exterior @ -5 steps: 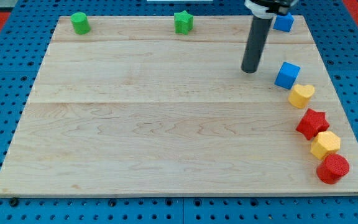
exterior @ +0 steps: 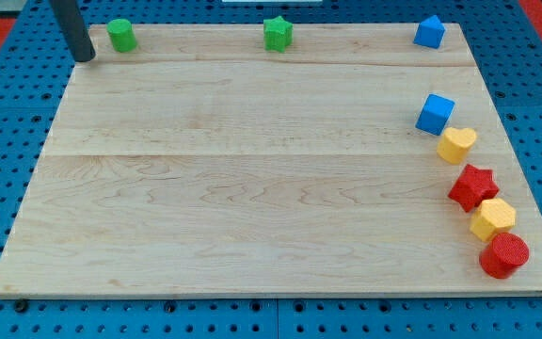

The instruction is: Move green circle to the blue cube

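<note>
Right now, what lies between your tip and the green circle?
Nothing: in the camera view, my tip stands just to the view's left of the green circle, with only a short bare gap between them.

Blocks line the board's [exterior: 252,188] top edge and right side.
My tip [exterior: 84,57] sits at the top-left corner, just left of the green circle [exterior: 121,36]. The green star [exterior: 278,33] lies top-centre, a blue block [exterior: 429,32] top-right. Down the right side run the blue cube [exterior: 435,114], yellow heart [exterior: 456,144], red star [exterior: 473,186], yellow block [exterior: 492,218] and red cylinder [exterior: 504,254].
</note>
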Controlling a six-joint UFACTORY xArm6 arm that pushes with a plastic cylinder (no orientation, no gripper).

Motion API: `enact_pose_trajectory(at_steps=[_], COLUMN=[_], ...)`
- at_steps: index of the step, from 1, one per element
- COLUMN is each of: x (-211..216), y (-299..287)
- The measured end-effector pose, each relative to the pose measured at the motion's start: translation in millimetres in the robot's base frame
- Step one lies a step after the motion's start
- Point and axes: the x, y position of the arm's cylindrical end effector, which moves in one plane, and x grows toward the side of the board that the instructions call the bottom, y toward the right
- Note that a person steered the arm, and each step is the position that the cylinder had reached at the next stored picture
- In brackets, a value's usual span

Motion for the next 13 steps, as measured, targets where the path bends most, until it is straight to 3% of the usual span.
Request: enact_pose_trajectory(at_steps=[2,4,6,10,13], x=[-46.7,-47.0,-18.6,64.4,79.4], y=[0.5,67.7,162.3,215.4,310.5])
